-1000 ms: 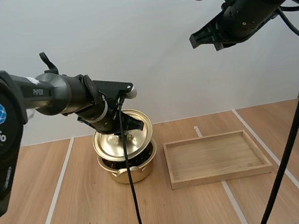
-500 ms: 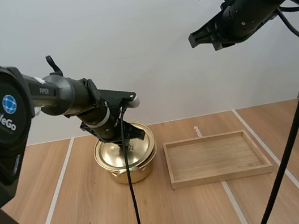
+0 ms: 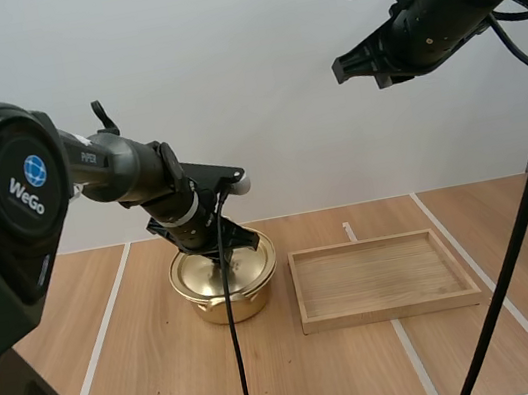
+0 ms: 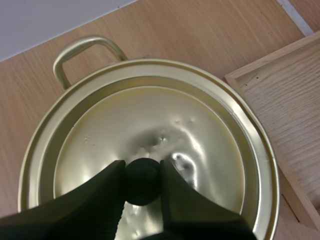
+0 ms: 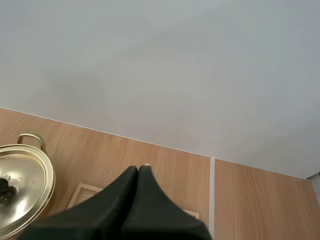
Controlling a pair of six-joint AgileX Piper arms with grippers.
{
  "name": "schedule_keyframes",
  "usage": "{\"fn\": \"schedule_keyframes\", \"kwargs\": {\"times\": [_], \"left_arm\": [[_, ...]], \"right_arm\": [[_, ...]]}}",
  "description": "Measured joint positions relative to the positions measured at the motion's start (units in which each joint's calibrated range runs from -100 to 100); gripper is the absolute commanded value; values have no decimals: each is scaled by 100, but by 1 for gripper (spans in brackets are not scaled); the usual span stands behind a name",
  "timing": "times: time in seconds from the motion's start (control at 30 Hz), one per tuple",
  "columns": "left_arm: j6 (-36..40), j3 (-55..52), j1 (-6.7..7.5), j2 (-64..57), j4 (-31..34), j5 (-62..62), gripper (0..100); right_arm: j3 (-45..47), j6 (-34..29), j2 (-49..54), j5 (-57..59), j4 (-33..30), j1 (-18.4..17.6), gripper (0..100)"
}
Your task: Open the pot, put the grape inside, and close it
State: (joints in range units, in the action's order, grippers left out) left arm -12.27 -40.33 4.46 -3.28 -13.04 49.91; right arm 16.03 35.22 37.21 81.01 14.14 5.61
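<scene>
Left gripper [image 3: 225, 257] of ours is down on the gold pot [image 3: 223, 306], and from the left wrist camera we can see its two black fingers [image 4: 100, 195] pinching the lid's round black knob [image 4: 143, 182] from either side. The lid [image 4: 150, 120] sits level on the pot, its edge lined up inside the rim all round, with one loop handle [image 4: 80, 50] poking out past it. The pot stands on the wooden table [image 3: 152, 378] just beside the wooden tray [image 3: 390, 311], at roughly 9 o'clock from it. Way up at about 1 o'clock from the tray, our right gripper [image 3: 339, 71] hangs high over the table, well apart from everything. Its fingers [image 5: 125, 200] are pressed together into one dark wedge with nothing between them.
</scene>
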Motion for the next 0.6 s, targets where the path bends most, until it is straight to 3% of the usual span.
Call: {"fn": "schedule_keyframes", "kwargs": {"times": [0.43,0.53,0.6], "left_arm": [[0,3,-5,11,0,2,3],[0,3,-5,11,0,2,20],[0,3,-5,11,0,19,42]], "right_arm": [[0,0,0,0,0,0,0],[0,0,0,0,0,0,0],[0,0,0,0,0,0,0]]}}
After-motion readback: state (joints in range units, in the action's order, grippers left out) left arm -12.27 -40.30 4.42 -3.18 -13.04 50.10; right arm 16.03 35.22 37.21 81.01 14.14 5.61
